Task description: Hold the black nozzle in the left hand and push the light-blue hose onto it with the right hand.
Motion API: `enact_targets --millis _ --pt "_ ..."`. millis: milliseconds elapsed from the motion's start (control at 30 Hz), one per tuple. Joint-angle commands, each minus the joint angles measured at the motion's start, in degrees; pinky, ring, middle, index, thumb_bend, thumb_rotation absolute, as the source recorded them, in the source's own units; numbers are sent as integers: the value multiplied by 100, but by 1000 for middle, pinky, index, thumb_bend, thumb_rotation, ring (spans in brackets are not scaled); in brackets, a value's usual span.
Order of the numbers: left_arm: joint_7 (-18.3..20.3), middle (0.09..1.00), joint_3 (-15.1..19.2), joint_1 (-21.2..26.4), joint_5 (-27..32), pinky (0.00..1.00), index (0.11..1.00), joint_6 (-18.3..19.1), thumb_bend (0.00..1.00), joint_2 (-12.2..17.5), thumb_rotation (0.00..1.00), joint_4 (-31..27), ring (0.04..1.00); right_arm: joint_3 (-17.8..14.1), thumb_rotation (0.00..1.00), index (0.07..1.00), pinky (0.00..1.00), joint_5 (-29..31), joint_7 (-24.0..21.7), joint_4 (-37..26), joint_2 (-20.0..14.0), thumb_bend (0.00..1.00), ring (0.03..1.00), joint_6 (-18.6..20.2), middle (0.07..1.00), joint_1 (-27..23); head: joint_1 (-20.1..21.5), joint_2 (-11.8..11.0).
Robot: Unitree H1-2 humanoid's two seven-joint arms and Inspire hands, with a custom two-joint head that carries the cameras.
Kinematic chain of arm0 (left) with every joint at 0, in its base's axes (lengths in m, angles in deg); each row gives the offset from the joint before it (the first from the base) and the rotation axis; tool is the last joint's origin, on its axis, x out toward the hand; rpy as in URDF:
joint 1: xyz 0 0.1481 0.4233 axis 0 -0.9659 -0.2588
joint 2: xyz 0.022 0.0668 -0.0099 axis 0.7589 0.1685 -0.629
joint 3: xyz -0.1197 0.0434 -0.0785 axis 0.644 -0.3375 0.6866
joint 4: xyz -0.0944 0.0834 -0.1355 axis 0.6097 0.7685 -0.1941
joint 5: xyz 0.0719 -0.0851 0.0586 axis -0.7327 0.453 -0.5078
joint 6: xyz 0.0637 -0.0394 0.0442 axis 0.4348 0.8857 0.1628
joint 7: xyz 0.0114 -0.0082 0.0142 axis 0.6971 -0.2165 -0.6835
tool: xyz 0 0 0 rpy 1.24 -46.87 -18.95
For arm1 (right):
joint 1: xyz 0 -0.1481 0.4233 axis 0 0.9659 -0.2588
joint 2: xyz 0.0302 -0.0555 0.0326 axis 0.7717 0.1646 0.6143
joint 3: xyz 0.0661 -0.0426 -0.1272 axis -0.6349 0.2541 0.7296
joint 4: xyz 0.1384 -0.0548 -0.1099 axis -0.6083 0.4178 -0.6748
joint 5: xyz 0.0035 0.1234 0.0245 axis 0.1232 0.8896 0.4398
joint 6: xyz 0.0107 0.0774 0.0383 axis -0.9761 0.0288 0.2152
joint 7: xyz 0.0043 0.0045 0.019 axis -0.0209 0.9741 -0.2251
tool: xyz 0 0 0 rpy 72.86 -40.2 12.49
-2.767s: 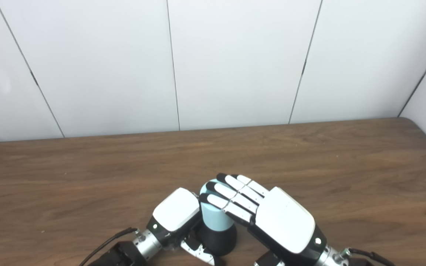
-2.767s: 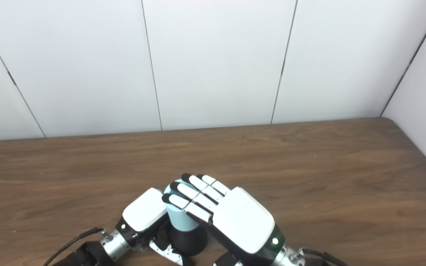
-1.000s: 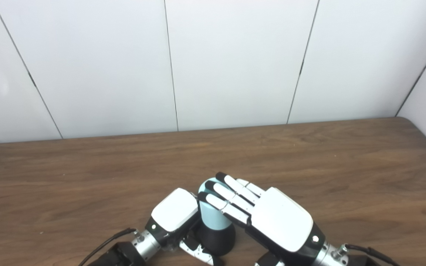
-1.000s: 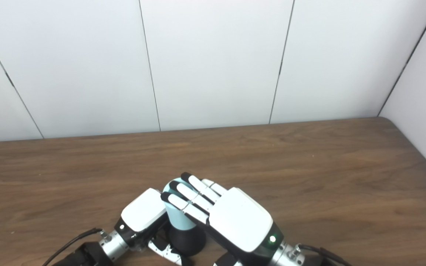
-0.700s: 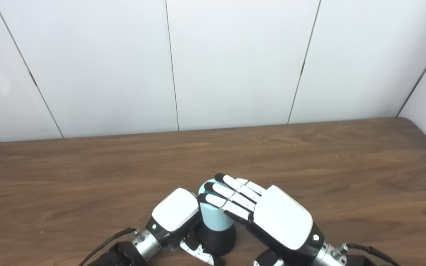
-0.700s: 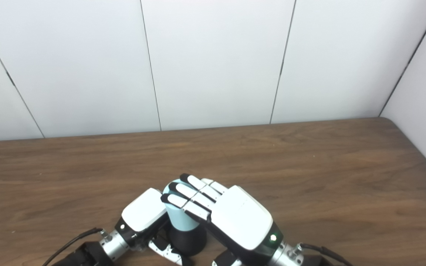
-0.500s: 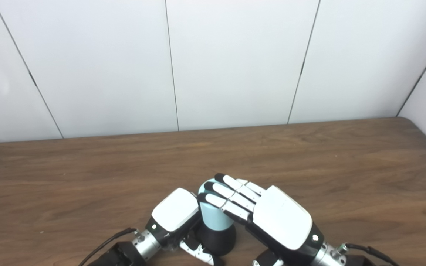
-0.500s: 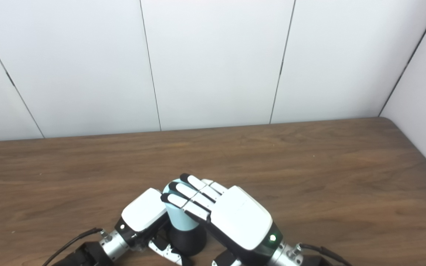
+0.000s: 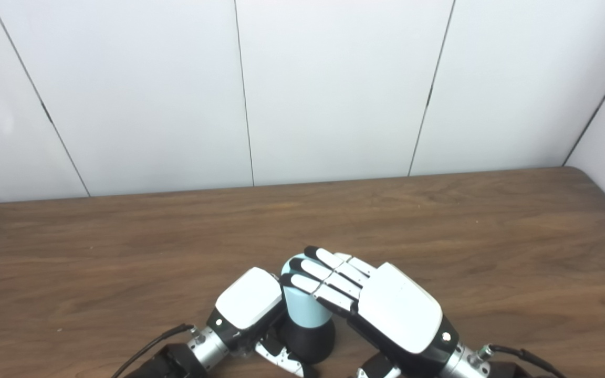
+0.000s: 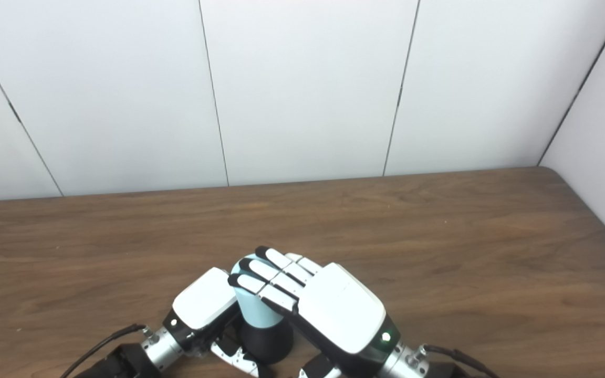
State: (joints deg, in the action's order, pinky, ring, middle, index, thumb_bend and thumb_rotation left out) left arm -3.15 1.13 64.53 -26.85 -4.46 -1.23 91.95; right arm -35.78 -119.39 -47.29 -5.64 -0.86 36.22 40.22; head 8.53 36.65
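The right hand [image 9: 371, 304], fingers flat, is pressing the light-blue cylindrical hose [image 9: 302, 307] down; off-centre force risks tipping the black flared nozzle [image 9: 310, 341] the left hand [image 9: 250, 307] is gripping.

Near centre: the light-blue hose [image 9: 302, 307] stands on the black nozzle [image 9: 310, 340], upright at the bench's [image 9: 124, 252] near edge.
Left flank: left hand [image 9: 247, 307] presses against it.
Top and right flank: right hand [image 9: 373, 307], fingers [image 9: 323, 273] laid flat over the top.
Far side: bare bench runs to the wall [image 9: 334, 89].
Far right: a side wall [image 10: 602, 136] bounds the bench.
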Motion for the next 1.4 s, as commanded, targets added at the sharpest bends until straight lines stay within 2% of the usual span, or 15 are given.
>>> enact_targets --millis 0,133,333,500,700,833,1000,1067,1133,1267,1367 --pt "914 393 -460 -532 -406 261 508 -102 513 176 0 324 276 233 906 839 829 -128 -823 311 -320 797 900 -15 900 261 3 9" --pt "929 398 -462 -534 -404 276 511 -96 514 179 0 312 295 251 908 831 814 -138 -888 284 -331 808 890 1 894 263 3 9" --pt "853 391 -470 -532 -450 259 506 -105 514 168 0 351 272 272 907 818 790 -67 -848 309 -336 819 873 -2 882 274 1 18" --pt "898 406 -476 -526 -447 301 517 -93 514 177 0 334 317 276 908 813 783 -29 -826 313 -336 822 868 2 876 274 1 16" --pt "812 393 -466 -526 -438 277 507 -131 514 161 0 393 287 281 922 822 800 -44 -788 321 -353 809 883 -41 886 264 2 14" --pt "929 399 -460 -535 -405 282 508 -78 514 172 0 326 301 288 918 815 789 -82 -740 329 -359 810 872 -65 879 296 -2 20" --pt "851 393 -472 -527 -465 264 506 -98 515 174 0 350 279 314 940 852 815 -261 -828 277 -380 784 913 -60 912 318 -2 11" --pt "870 397 -477 -517 -457 264 508 -106 514 177 0 358 287 329 988 922 890 -396 -944 243 -392 759 975 -5 973 335 -2 11" --pt "908 401 -475 -517 -437 277 512 -100 514 181 0 340 300 350 996 954 921 -494 -955 237 -397 750 995 29 994 360 -2 11" --pt "853 424 -472 -520 -435 253 497 -122 518 170 0 378 269 367 1000 973 901 -698 -895 251 -365 746 1000 3 1000 443 -9 3" --pt "895 398 -471 -519 -440 267 509 -87 514 169 0 360 286 383 1000 975 900 -773 -888 245 -346 743 1000 -8 1000 483 -11 -1"
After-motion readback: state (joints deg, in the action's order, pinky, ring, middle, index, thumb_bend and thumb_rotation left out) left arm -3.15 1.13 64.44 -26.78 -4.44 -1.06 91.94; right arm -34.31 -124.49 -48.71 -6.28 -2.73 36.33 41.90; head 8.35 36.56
